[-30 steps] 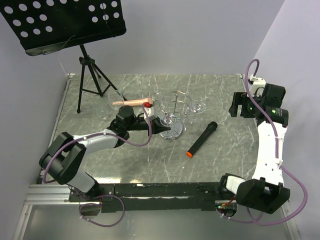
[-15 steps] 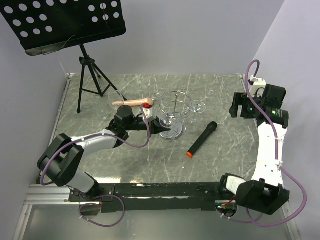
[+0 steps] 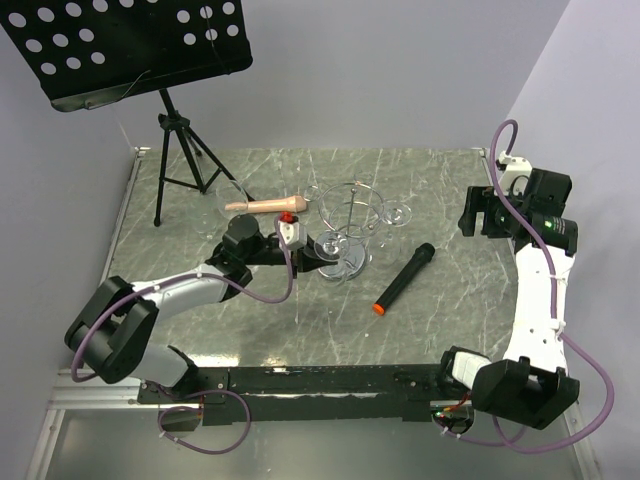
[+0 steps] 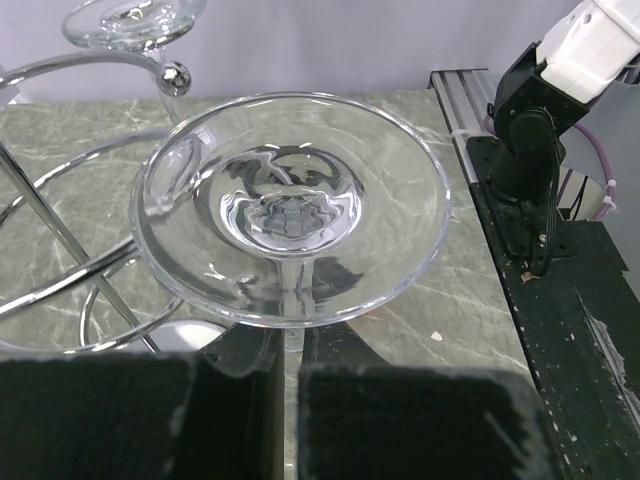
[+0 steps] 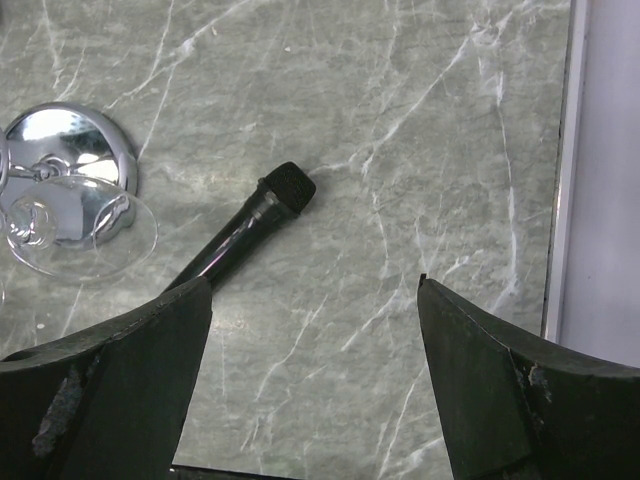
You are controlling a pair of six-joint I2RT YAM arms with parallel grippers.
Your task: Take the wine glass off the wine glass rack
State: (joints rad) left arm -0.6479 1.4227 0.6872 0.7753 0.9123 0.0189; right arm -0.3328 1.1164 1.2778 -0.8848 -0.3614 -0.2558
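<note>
The chrome wine glass rack (image 3: 351, 205) stands mid-table on its round shiny base (image 3: 352, 264). My left gripper (image 3: 312, 252) is at its left side, shut on the stem of a clear wine glass (image 3: 334, 246). In the left wrist view the glass's round foot (image 4: 290, 205) fills the middle and its stem runs down between my fingers (image 4: 420, 420); rack wires (image 4: 60, 265) curve just left of it. A second glass (image 3: 396, 213) hangs on the rack's right side. My right gripper (image 3: 478, 215) is open and empty, high at the right edge.
A black microphone (image 3: 403, 278) with an orange end lies right of the rack and shows in the right wrist view (image 5: 240, 240). A pale stick and another clear glass (image 3: 226, 205) lie left. A black tripod music stand (image 3: 175, 150) stands far left.
My left gripper has drawn back to the left with the glass stem in it, and the glass has shifted left with it. The right arm has not moved.
</note>
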